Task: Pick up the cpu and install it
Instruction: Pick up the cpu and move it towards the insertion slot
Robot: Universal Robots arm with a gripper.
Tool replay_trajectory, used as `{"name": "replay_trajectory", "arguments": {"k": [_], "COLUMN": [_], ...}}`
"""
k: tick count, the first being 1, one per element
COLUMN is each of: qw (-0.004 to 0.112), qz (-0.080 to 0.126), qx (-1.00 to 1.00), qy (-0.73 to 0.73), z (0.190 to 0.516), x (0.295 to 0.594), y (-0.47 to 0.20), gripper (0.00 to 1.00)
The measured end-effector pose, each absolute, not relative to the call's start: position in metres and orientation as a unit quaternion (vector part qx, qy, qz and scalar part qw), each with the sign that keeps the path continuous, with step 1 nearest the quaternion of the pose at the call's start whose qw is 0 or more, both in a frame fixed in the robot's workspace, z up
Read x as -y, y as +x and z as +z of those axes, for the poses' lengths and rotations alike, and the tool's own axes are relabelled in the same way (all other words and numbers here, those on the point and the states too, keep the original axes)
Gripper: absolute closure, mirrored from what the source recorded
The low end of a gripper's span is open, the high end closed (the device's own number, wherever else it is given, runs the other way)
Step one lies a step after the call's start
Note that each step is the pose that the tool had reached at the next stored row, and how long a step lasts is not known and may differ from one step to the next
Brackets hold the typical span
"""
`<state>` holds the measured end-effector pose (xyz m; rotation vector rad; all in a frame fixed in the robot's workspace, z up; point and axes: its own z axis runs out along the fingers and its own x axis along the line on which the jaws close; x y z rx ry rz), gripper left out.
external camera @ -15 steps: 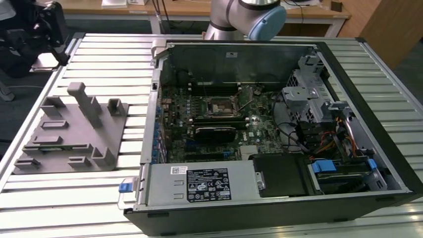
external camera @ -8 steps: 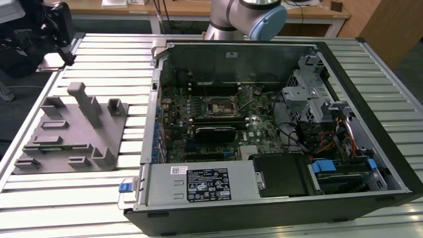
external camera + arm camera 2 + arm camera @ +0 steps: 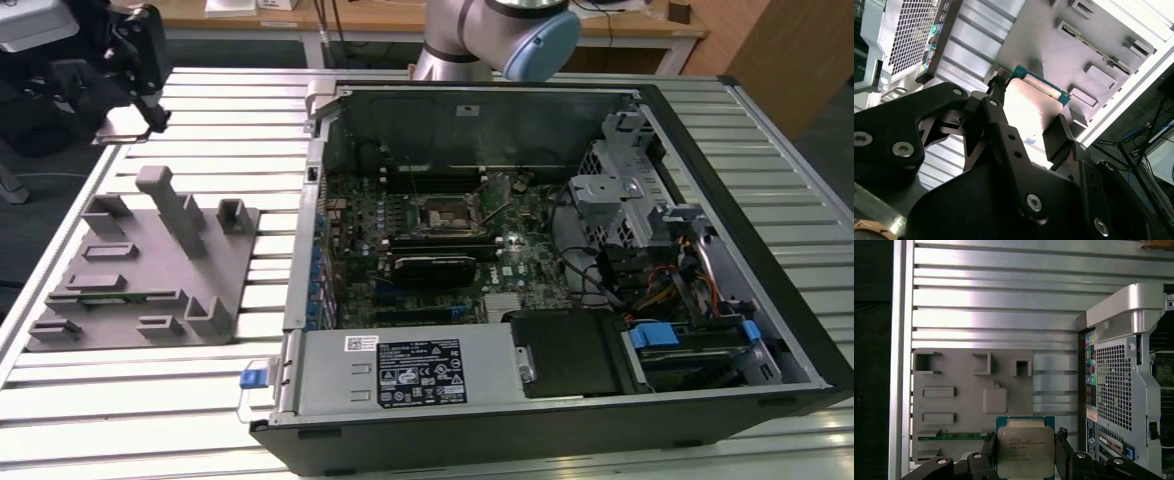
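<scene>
We see the tool point(image 3: 130, 118) raised over the far corner of the slatted metal surface point(image 3: 240, 120) at the exterior view's left, and its two black fingers point(image 3: 988, 446) are closed partway onto the cpu point(image 3: 118, 128), one against each of two opposite edges. In both wrist views the tool point(image 3: 1025, 436) carries the cpu point(image 3: 1025, 456) flat between the fingertips, its pale metal top facing the first wrist camera and a thin green rim showing round it. In the second wrist view the cpu point(image 3: 1031, 107) glares white between the fingers point(image 3: 1056, 135) of the tool point(image 3: 1028, 105), held clear above the grey block point(image 3: 1079, 55). That block point(image 3: 147, 260), with its upright posts and shallow recesses, lies on the surface along the edge at the exterior view's left, below the held chip. In the first wrist view a green strip point(image 3: 949, 436) sits in one of the slots of the block point(image 3: 969, 400). The open case point(image 3: 747, 200) lies on its side across the middle of the surface, just beside the block. On the board inside it is the socket point(image 3: 441, 212), well apart from the cpu. The arm point(image 3: 494, 35) stands at the far edge behind the case.
</scene>
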<state>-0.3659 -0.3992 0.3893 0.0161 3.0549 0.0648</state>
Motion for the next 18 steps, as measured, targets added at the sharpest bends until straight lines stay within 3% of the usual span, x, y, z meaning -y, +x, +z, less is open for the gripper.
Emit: {"name": "replay_trajectory", "arguments": {"k": [18], "qw": [0.043], "qz": [0.021], "qx": [-0.999], "qy": [0.005], "z": [0.389], "x": [0.397], "y": [-0.312], "gripper": [0.45]}}
